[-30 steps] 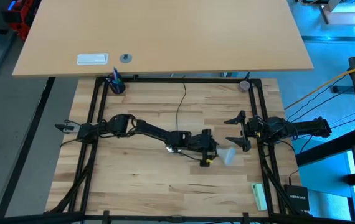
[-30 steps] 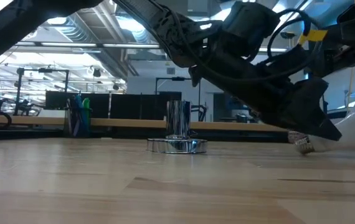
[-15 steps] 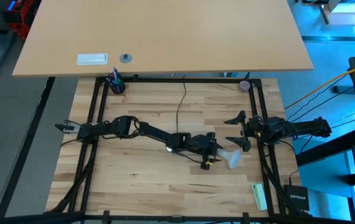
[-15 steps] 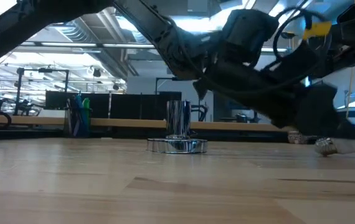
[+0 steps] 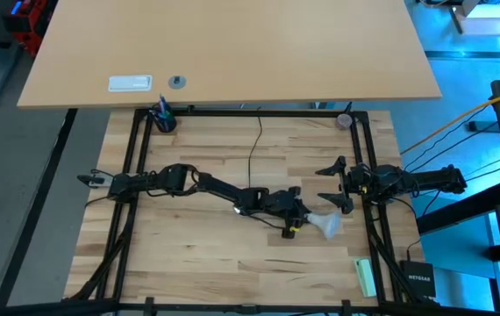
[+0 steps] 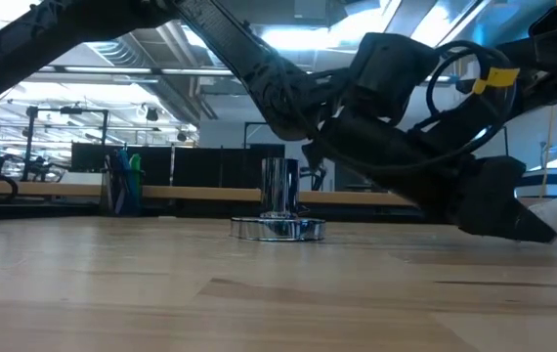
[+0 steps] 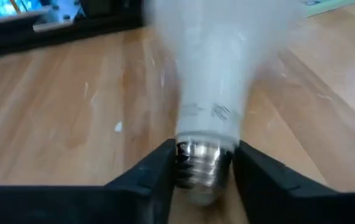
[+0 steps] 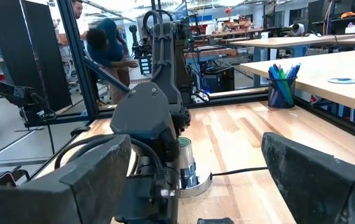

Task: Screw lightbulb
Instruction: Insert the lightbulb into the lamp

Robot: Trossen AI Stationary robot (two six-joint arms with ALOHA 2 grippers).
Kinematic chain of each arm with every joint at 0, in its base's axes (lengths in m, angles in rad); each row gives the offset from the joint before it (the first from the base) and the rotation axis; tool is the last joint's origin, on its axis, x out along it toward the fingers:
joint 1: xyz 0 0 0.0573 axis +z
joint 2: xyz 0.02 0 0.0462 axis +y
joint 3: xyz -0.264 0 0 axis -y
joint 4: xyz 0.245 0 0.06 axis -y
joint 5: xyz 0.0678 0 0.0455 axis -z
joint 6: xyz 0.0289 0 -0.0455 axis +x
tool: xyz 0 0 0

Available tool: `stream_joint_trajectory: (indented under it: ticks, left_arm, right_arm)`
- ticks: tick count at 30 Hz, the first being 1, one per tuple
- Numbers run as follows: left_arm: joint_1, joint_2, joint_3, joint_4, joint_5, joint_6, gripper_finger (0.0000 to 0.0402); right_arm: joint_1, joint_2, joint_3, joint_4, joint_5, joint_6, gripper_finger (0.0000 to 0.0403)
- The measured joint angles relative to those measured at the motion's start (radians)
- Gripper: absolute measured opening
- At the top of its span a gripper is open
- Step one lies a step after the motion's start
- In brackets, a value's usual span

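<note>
There, your bulb [image 7: 212, 81] lay on its side on the table [image 5: 232, 263], screw base between the left gripper's [image 7: 203, 167] fingers [image 7: 156, 171], which closed against it. The socket [image 6: 278, 227] stood just behind that arm. Your right gripper [image 5: 331, 185] waited nearby at the table's edge, fingers spread.

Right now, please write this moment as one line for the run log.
step: grasp lightbulb | left gripper: fingers around screw base, bulb lying on table | right gripper: open, waiting at right edge | socket: empty
</note>
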Motion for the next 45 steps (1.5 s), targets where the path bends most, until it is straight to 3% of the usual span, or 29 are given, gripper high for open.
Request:
stream_joint_trajectory:
  ticks: [3,10,13,19,25,29,36,45]
  left_arm:
    - [-0.002,0.0,0.0,0.001,-0.002,0.014,0.0092]
    - [-0.025,-0.031,-0.002,-0.016,-0.003,-0.014,0.009]
    - [-0.043,-0.087,-0.001,-0.096,-0.003,-0.038,0.0094]
    - [-0.078,-0.232,-0.001,-0.438,-0.011,-0.091,0.0092]
    - [-0.132,-0.375,0.001,-0.747,-0.121,-0.109,0.0092]
    - [-0.164,-0.459,-0.055,-0.819,-0.132,-0.111,0.0092]
    - [-0.186,-0.684,-0.322,-0.655,-0.185,-0.172,0.0092]
    - [-0.203,-0.992,-0.767,-0.064,-0.271,-0.219,0.0092]
  right_arm:
    - [0.0,0.0,0.0,0.0,0.0,0.0,0.0363]
    - [0.0,0.0,0.0,0.0,0.0,0.0,0.0363]
    - [0.0,0.0,0.0,0.0,0.0,0.0,0.0363]
    - [0.0,0.0,0.0,0.0,0.0,0.0,0.0363]
    - [0.0,0.0,0.0,0.0,0.0,0.0,0.0363]
    - [0.0,0.0,0.0,0.0,0.0,0.0,0.0363]
    - [0.0,0.0,0.0,0.001,0.0,0.0,0.0363]
    - [0.0,0.0,0.005,0.014,0.0,0.0,0.0363]
